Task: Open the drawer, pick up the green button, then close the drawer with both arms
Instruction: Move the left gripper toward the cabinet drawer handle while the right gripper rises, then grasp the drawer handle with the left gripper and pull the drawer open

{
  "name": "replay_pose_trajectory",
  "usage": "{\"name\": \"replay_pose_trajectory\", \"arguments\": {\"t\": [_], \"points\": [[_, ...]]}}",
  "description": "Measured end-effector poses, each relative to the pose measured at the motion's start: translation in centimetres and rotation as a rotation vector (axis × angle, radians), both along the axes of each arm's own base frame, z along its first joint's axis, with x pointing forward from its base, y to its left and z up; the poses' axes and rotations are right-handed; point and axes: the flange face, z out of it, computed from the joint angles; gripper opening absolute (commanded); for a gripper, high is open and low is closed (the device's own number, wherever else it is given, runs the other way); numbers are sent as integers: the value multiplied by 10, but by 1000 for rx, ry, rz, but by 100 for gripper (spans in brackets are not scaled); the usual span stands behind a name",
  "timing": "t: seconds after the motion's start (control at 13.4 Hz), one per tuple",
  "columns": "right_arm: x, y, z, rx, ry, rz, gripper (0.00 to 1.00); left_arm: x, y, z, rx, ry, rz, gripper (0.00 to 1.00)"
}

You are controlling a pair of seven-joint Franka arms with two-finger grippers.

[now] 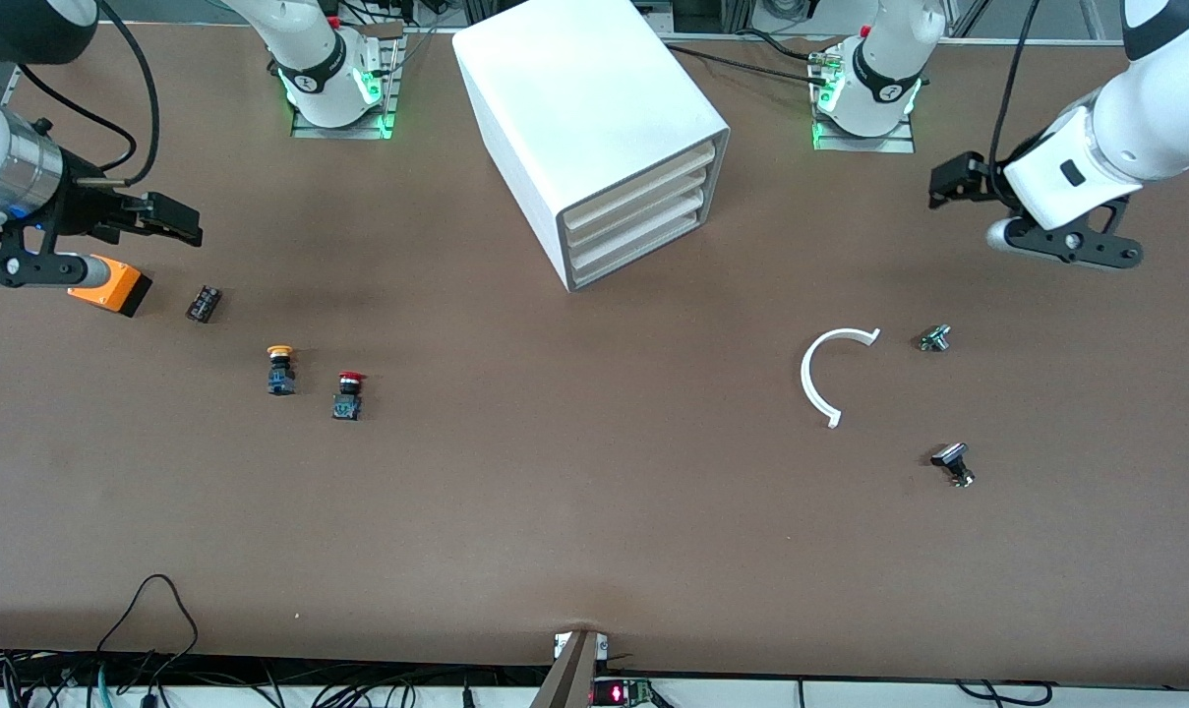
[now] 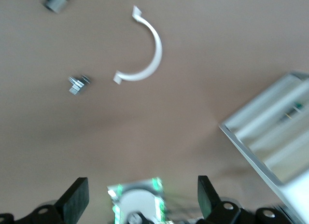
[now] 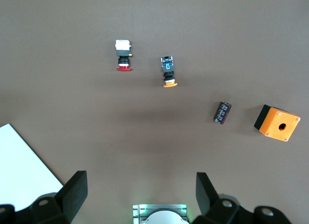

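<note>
The white cabinet (image 1: 594,128) stands at the middle of the table's robot side. Its four drawers are all shut; the lowest drawer (image 1: 636,250) lies flush with the three above it. The green-capped button is hidden. My left gripper (image 1: 956,182) hangs open and empty over the table toward the left arm's end, apart from the cabinet; its wrist view (image 2: 141,192) shows a blurred part of the cabinet (image 2: 270,137). My right gripper (image 1: 166,218) hangs open and empty over the right arm's end of the table, and also shows in its wrist view (image 3: 140,185).
An orange-capped button (image 1: 280,370), a red-capped button (image 1: 348,395), a small black part (image 1: 204,303) and an orange box (image 1: 112,284) lie toward the right arm's end. A white C-shaped ring (image 1: 825,374), a small metal part (image 1: 934,338) and a black-capped part (image 1: 953,464) lie toward the left arm's end.
</note>
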Motion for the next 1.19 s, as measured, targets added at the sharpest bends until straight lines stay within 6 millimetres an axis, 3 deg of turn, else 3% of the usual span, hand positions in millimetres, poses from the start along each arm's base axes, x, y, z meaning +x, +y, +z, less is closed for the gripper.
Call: {"name": "replay_pose_trajectory", "arguments": {"t": [0.3,0.45,0.97,1.19], "points": [[15,6,-22,3,-3,8,99,-3,-20,-12,-173,80,-74,99],[21,12,-29,21,-11,11,99,3,-29,-33,-325,146,-144,99],[35,40,-50,40,-40,27,99,31,-51,-141,-662,414,-133,99],[39,52,-61,33,-41,-10,99,53,-64,-214,-833,448,-70,99]]}}
